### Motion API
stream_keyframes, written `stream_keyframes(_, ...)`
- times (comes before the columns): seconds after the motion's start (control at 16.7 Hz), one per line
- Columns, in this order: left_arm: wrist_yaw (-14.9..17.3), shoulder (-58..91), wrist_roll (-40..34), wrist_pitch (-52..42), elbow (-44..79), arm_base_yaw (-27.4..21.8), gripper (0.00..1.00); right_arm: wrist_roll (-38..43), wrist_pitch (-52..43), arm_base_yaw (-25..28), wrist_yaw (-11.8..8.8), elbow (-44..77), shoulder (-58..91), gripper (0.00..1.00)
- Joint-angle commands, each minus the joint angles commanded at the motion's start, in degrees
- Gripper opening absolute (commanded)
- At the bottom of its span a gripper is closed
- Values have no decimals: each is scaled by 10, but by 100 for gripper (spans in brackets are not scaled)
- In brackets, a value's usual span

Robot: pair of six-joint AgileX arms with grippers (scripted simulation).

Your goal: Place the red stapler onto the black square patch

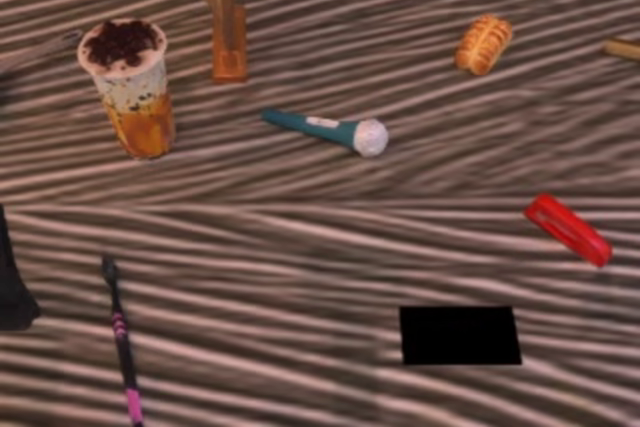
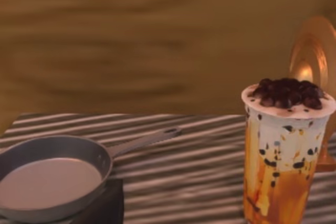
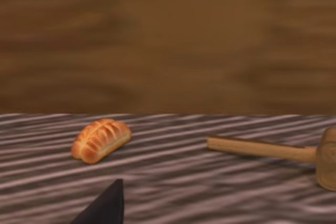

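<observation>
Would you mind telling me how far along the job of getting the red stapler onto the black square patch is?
Nothing looks done yet. The red stapler lies on the table at the top view's right, apart from the black square patch, which is bare. Nothing is in hand: no end effector is near the stapler; only a dark part at the top view's left edge shows. The whole job is left: reach, grasp, carry, and set it on the patch.

We see a glossy, plastic-looking red stapler (image 1: 568, 229) and a flat matt black square patch (image 1: 460, 335) on the streaked, woven-looking table (image 1: 300, 247). The pan (image 2: 50, 182) looks like dull brushed metal, the mallet (image 3: 278, 153) smooth wood, the bread roll (image 3: 101, 139) shiny-crusted.
</observation>
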Motion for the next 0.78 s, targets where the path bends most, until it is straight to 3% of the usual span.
stream_keyframes(0.42,0,0,0,0,0,0,100,-25,-61,14,-1,86,89,100)
stream_keyframes(0.78,0,0,0,0,0,0,100,-95,-231,47,1,337,390,100)
